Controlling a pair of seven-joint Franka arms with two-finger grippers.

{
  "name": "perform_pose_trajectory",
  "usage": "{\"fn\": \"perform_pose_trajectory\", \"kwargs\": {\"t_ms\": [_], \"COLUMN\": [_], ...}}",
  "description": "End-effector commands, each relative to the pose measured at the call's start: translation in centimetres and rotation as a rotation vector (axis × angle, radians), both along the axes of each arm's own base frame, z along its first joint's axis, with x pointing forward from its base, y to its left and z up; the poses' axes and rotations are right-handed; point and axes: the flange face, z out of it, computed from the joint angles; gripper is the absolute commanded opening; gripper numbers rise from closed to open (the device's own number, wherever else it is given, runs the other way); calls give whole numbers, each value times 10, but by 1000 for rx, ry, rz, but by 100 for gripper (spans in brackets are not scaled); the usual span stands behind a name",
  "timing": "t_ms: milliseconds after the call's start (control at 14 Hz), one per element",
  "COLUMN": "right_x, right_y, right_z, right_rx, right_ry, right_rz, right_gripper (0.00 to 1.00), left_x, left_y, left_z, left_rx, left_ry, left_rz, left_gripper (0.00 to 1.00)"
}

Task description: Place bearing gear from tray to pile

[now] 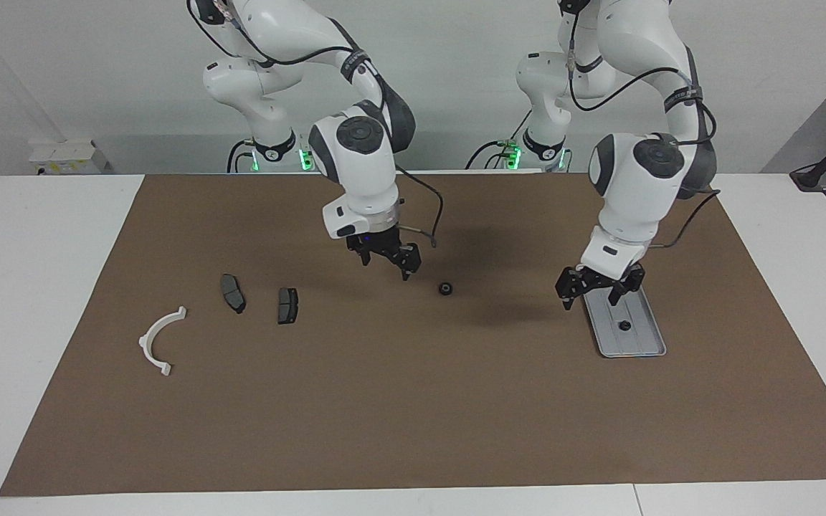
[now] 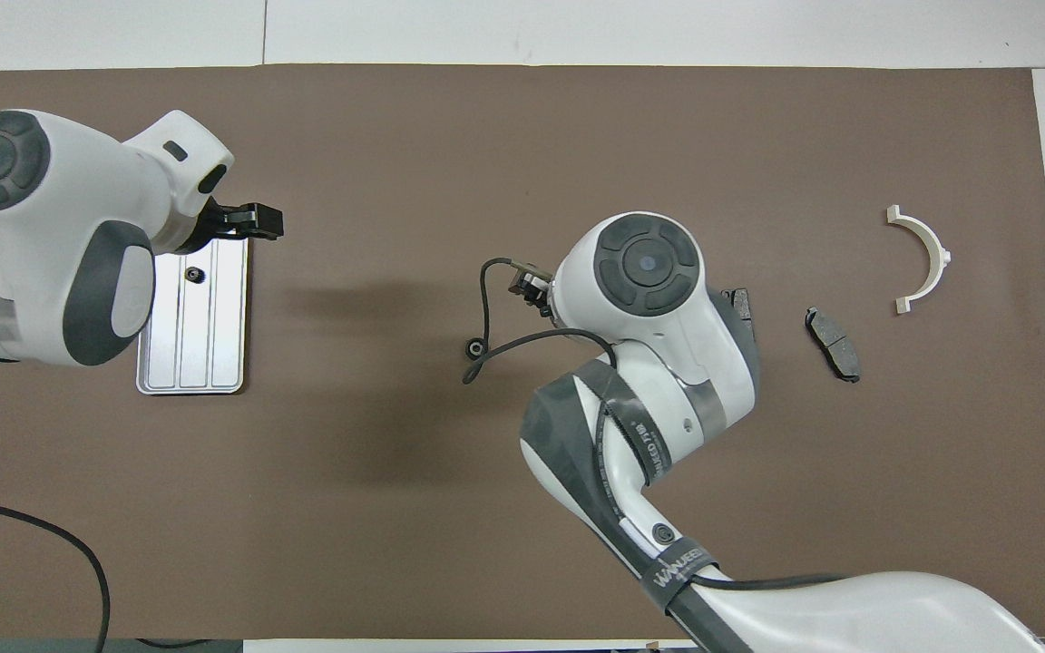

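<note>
Both jaws spread, empty: left gripper (image 1: 599, 287) over tray (image 1: 635, 342).

White table (image 1: 40, 301) under a brown mat (image 1: 413, 416), on the mat a grey tray (image 1: 635, 344) toward the left arm's end, a small black part (image 1: 446, 289) – perhaps a bearing – mid-mat, two dark pads (image 1: 233, 293) (image 1: 287, 305), a white curved bracket (image 1: 158, 340) toward the right arm's end.
</note>
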Motion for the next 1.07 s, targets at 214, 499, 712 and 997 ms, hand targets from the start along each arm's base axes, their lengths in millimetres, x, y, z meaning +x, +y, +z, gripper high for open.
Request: {"fn": "perform_pose_trajectory", "kwargs": {"t_ms": [214,499,712,997], "right_x": [11,16,14,7], "right_y": [87,123,132,141], "right_z": [-30,-72,-91,-101], "right_rx": [-66,-80,-81,-87], "right_ry": [23,19,22,4], "right_rz": [-96,-139,-138,-111], "right_gripper": [100,100,100,100], "left_x": [9,8,9,8], "left_y": [54,73,75,78], "left_z": [16,6,-11,-35], "left_rx": [-37,-37,-35,-33], "left_ry": [58,62,59,33], "left_rz": [-72,-69,-65,-56], "left_gripper": [95,94,94,94]}}
